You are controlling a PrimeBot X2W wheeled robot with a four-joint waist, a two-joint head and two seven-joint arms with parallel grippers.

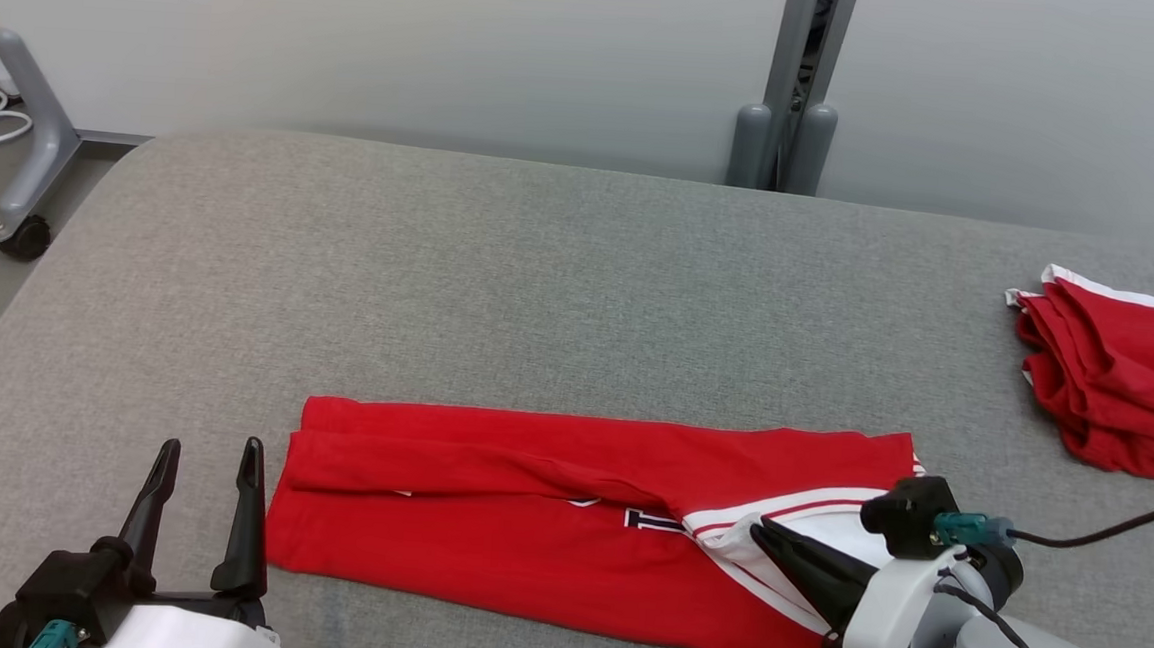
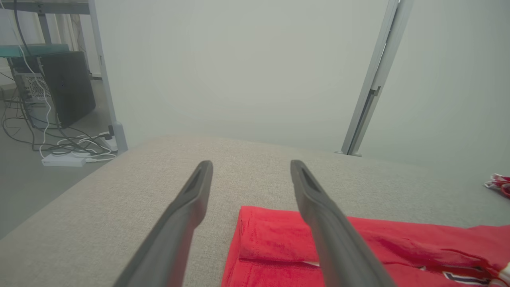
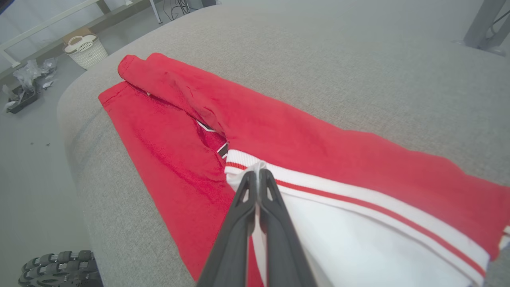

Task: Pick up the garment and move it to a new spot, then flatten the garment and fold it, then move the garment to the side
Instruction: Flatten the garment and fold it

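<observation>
The garment (image 1: 523,551), a red jersey with white striped trim, lies folded into a long band across the near part of the grey padded table (image 1: 541,262). My right gripper (image 1: 763,528) comes in from the lower right and is shut on the white striped edge near the garment's right end; the right wrist view shows the right gripper (image 3: 257,174) pinching that trim of the garment (image 3: 175,159). At the lower left my left gripper (image 1: 210,444) stands open and holds nothing, just left of the garment's left end. In the left wrist view the left gripper (image 2: 251,163) hangs above that end of the garment (image 2: 271,243).
A second red cloth pile (image 1: 1124,388) lies at the table's right edge. A grey post (image 1: 789,127) stands behind the table, and a wheeled stand leg (image 1: 30,180) is on the floor at the left. A white basket (image 3: 85,50) sits on the floor beyond the table's end.
</observation>
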